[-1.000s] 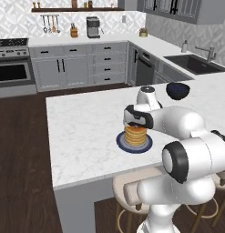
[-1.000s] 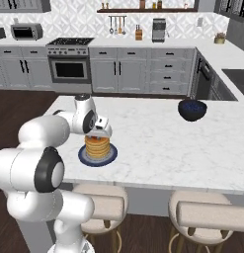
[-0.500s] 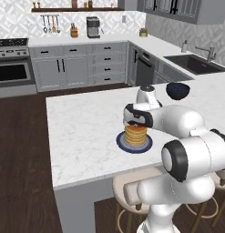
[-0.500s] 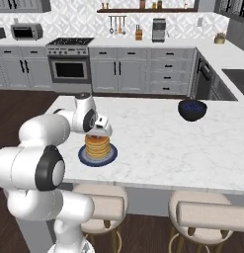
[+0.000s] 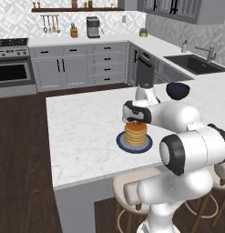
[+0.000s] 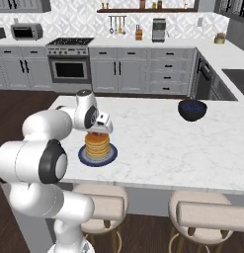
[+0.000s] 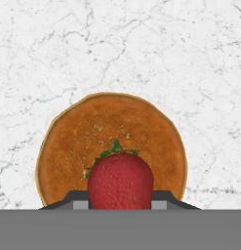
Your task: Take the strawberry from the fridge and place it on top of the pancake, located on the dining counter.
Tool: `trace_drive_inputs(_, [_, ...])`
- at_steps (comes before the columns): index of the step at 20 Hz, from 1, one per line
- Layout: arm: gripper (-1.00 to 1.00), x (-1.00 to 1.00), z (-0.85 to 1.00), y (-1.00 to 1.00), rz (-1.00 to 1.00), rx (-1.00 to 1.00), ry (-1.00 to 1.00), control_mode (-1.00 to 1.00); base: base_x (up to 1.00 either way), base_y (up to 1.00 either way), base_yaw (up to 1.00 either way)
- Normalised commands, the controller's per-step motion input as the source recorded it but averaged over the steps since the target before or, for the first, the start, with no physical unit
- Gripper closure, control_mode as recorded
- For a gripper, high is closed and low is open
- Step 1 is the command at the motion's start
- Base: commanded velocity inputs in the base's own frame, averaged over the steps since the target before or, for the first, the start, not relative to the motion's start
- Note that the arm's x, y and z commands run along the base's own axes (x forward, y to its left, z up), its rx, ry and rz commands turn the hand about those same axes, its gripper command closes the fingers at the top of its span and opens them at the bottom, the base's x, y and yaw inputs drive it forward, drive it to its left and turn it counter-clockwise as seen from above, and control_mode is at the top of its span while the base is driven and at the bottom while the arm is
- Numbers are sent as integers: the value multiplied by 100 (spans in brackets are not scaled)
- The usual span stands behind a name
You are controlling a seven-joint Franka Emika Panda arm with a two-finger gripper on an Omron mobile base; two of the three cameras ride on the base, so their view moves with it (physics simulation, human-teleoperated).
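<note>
— Where had it got to when you looked?

— On the left of what I could see, bare white marble-look dining counter (image 5: 82, 132). Then the small stack of golden-brown pancakes (image 5: 135, 133) on its round dark-blue plate (image 5: 124, 144), and right above it the white arm's two-finger gripper (image 6: 98, 131), jaws drawn in tight on the round red strawberry (image 7: 121, 181) with its green leafy cap. Further right sat a dark-blue bowl (image 6: 192, 109), well apart from all that.

— Was the berry down on the stack?

— I couldn't tell whether it touched. From the hand's own camera it hung over the near part of the top pancake — not quite the middle.

— So how would you have finished it?

— Shift it a little toward the centre, I'd have said, lower until the berry rested on the stack, then part the fingers gently and lift straight up so it didn't roll off the edge.
</note>
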Motion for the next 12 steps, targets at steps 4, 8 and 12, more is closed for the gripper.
trace_drive_inputs(4, [-100,-3,-9,0,0,0,7,-100,0,0,0])
trace_drive_inputs(8, [-100,-11,-13,0,0,0,8,-100,0,0,0])
trace_drive_inputs(12, [-100,-3,0,0,0,0,0,-100,0,0,0])
